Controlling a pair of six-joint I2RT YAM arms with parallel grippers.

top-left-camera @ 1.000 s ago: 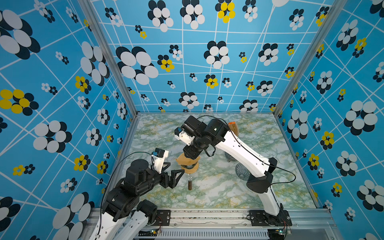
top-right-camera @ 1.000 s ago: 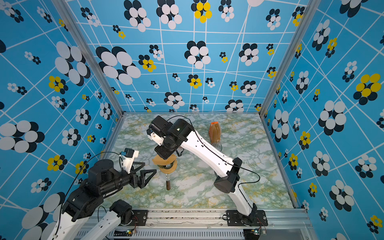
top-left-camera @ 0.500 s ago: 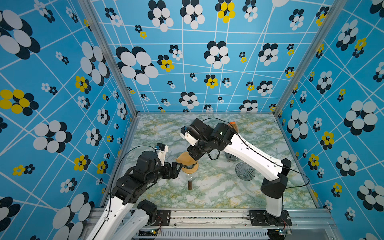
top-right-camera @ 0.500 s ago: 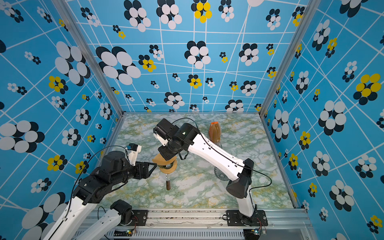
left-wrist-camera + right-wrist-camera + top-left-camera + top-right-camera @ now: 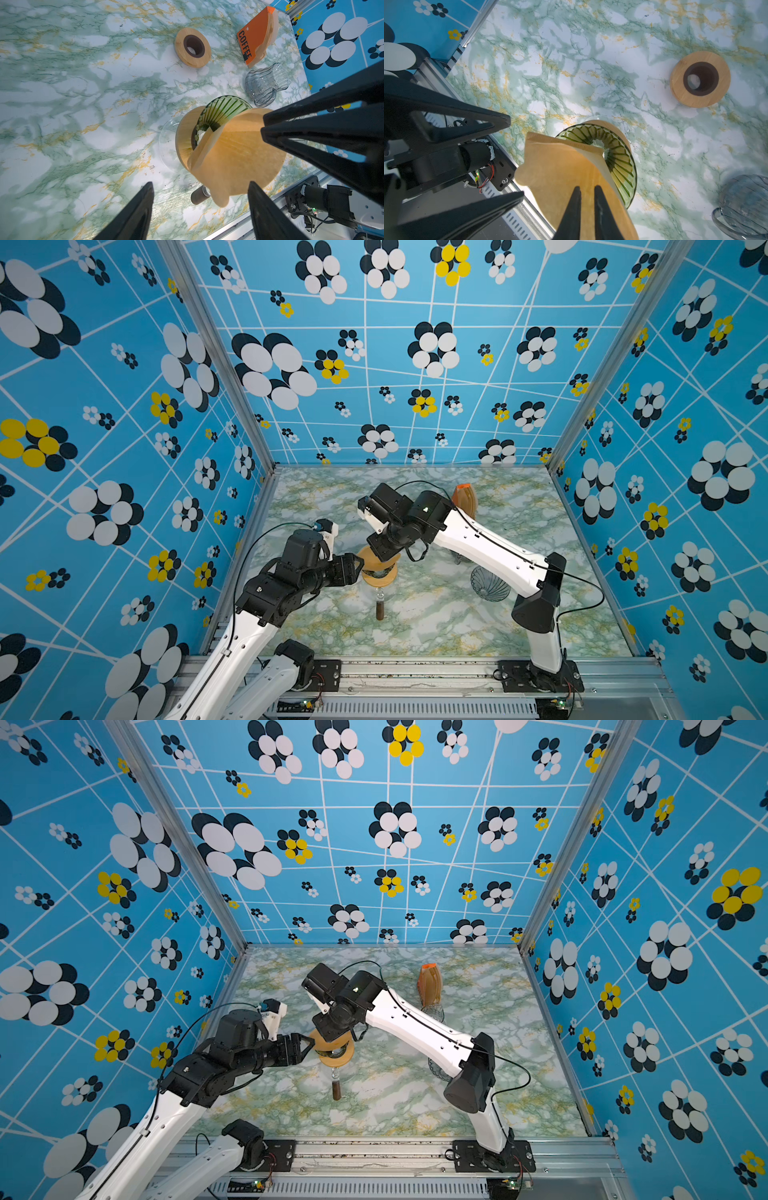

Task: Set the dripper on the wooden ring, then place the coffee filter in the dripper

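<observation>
Marbled tabletop beneath you; your right gripper pinches the paper coffee filter, tilted over the mouth of the green glass dripper; your left gripper stands spread at that dripper's nine o'clock.

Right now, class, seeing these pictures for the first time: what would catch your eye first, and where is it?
First come the loud blue flowered walls around the marble table. Then, left of the table's middle, the right gripper pinches a tan coffee filter over the green ribbed dripper, with the left gripper open beside it. An orange filter pack sits toward the back.
</observation>
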